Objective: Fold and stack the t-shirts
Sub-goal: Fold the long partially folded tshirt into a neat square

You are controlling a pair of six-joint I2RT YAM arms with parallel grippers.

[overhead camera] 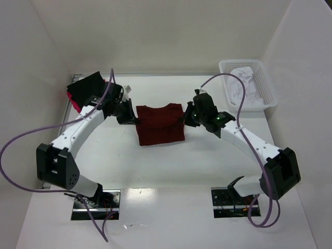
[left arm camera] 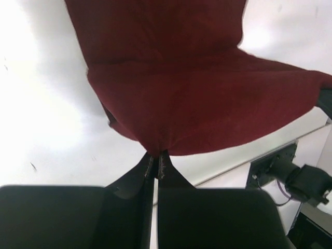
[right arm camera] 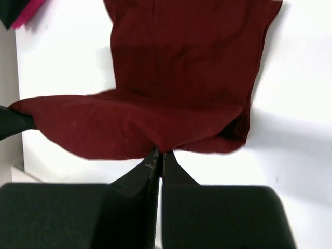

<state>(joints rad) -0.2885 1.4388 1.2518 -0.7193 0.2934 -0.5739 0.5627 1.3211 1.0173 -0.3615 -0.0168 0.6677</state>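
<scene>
A dark maroon t-shirt (overhead camera: 160, 123) lies partly folded in the middle of the white table, its near edge lifted. My left gripper (overhead camera: 136, 121) is shut on the shirt's left edge; in the left wrist view the cloth (left arm camera: 207, 104) bunches at the gripper (left arm camera: 156, 158). On the opposite side my right gripper (overhead camera: 185, 120) is shut on the shirt's right edge, and its wrist view shows the maroon cloth (right arm camera: 171, 78) pinched at the gripper (right arm camera: 159, 154). A folded black t-shirt (overhead camera: 85, 87) rests on a pink one (overhead camera: 72, 100) at the far left.
A white mesh basket (overhead camera: 265, 83) holding white cloth (overhead camera: 241, 85) stands at the far right. White walls enclose the table on three sides. Purple cables loop from both arms. The pink and black stack also shows at the top-left corner (right arm camera: 21, 15) of the right wrist view.
</scene>
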